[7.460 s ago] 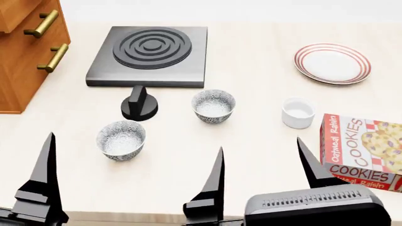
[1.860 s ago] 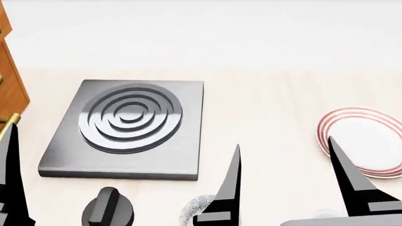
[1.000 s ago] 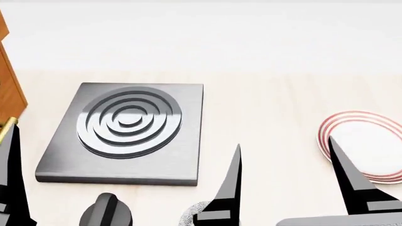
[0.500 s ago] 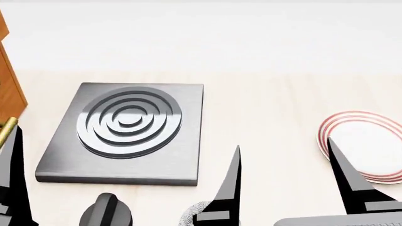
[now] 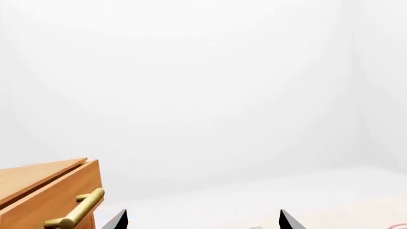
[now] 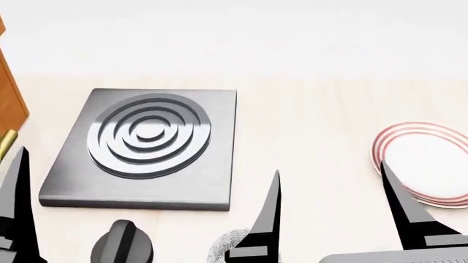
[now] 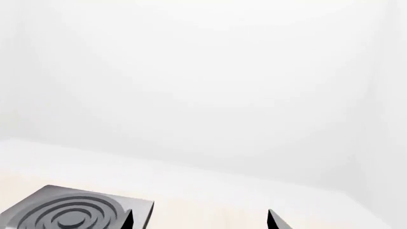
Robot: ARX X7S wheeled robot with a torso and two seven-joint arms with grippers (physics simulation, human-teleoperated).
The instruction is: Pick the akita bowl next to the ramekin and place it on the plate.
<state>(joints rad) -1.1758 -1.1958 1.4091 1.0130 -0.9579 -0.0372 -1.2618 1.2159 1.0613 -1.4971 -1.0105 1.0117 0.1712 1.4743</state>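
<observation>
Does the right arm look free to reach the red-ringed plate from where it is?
Probably yes. The plate lies bare on the counter, and the right gripper stands open just short of it, one fingertip already overlapping its near rim in the head view. Nothing visible sits between them.

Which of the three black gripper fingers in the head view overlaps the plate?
The rightmost finger: its tip crosses the red-ringed plate at its rim. The middle finger covers the akita bowl; the left finger overlaps neither.
</observation>
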